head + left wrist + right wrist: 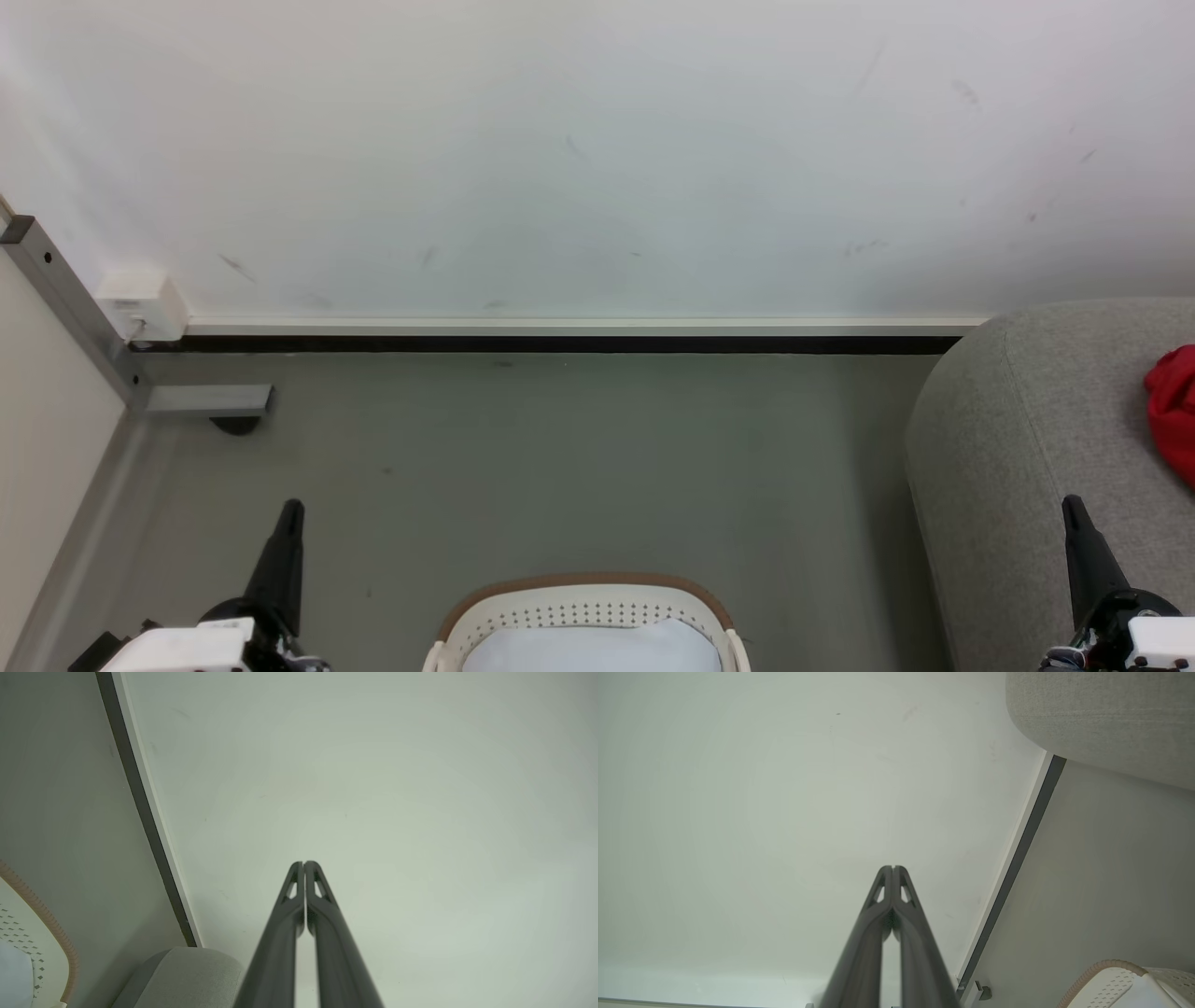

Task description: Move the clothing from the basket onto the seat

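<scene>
Leftmost, the left gripper [291,511] is seen low in the head view, its two long dark fingers pressed together on nothing, above the grey floor [560,448]. Next, at the bottom middle, the oval white plastic laundry basket with rows of small holes and a brown rim [583,581] is found standing on that floor. A pale bluish-white surface [597,649] is made out inside it, and whether that is a liner or cloth cannot be told. Further right, the large light grey woven-fabric seat with a rounded corner [1027,420] is set near the white wall [597,168], and the right gripper [1074,509] is shown in front of it, likewise closed and empty. At the far right edge, the soft bright red fabric clothing [1174,411] is found bunched on the seat top, cut off by the frame. It is judged to be light, limp and not fragile. A raised fold or bunched ridge is judged the best place for a pinch. Draping and trailing are to be expected on lifting, and thin cloth may slip from narrow fingertips unless several layers are gathered. No brand, label or writing can be read anywhere.
</scene>
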You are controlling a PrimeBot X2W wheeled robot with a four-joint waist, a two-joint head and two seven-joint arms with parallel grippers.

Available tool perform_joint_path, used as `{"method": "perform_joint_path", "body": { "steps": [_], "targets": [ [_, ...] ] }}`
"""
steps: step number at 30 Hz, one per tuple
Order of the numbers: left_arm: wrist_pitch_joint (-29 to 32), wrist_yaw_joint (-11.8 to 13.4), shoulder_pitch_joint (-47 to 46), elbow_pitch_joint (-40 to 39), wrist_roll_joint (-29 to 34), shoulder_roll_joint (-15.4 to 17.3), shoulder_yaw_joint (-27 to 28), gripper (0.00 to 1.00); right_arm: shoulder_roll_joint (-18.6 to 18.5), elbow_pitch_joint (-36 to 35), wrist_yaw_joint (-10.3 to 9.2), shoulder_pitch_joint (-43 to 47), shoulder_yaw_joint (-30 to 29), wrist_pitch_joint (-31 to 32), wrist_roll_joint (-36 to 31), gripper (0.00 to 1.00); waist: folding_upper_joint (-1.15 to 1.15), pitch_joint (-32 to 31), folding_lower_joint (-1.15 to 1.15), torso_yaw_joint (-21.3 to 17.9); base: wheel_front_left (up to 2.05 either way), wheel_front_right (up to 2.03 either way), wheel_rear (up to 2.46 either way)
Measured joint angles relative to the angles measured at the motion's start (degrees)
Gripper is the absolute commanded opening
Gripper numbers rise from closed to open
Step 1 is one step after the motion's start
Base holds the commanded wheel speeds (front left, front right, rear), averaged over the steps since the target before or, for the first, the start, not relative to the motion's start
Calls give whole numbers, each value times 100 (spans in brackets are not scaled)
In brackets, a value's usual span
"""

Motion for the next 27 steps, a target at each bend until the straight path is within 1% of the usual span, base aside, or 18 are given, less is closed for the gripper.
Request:
{"method": "perform_joint_path", "body": {
  "steps": [27],
  "targets": [
    [0, 0, -1, 0, 0, 0, 0, 0, 13, 1, 0, -1, -14, 9, -7, 0, 0, 0, 0, 0, 0, 0, 0]
  ]
}}
